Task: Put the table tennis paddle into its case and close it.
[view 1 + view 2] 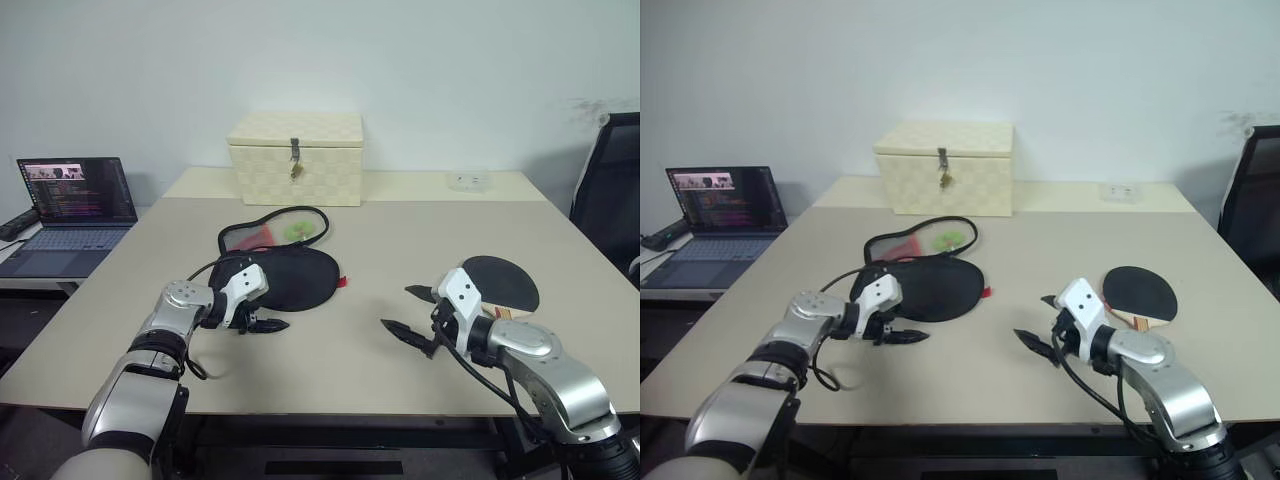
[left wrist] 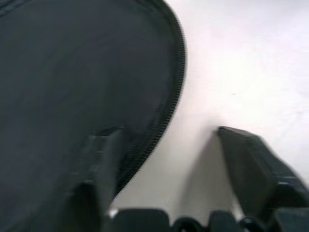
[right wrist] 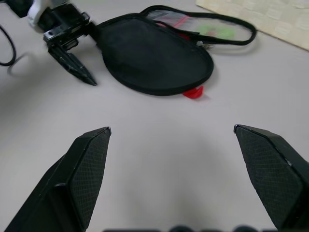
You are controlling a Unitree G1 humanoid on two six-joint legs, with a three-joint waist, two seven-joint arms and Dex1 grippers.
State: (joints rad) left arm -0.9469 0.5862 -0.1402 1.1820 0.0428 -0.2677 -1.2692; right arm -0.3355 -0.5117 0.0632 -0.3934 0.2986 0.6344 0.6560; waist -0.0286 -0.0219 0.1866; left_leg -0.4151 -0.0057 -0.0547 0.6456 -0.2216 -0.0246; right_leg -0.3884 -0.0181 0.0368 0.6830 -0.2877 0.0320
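- Plain pale wall behind; smooth beige bench [image 1: 330, 340] carrying everything.
- At the far edge, cream woven box [image 1: 297, 157], rectangular, with a metal latch on its front.
- On a lower side desk off the left edge, open laptop [image 1: 70, 215] with lit screen.
- Far right, part of a black chair [image 1: 610, 195].
- Left of centre, case [image 1: 290, 275]: soft black fabric, rounded paddle outline, lying open and flat; zip teeth along the curved rim; mesh flap behind with red and green showing through; small red tab at the right tip.
- Right of centre, paddle [image 1: 503, 284]: round matte black rubber face, pale wooden handle, flat on the bench, well apart from the case.
- Left hand [image 1: 262, 323] at the case's near-left edge, fingers partly spread; one finger [image 2: 104, 159] over the black fabric, the other above bare bench; holding nothing; contact with the fabric unclear.
- Right hand [image 1: 412, 315] spread wide, empty, just beside the paddle's handle, pointed toward the case.
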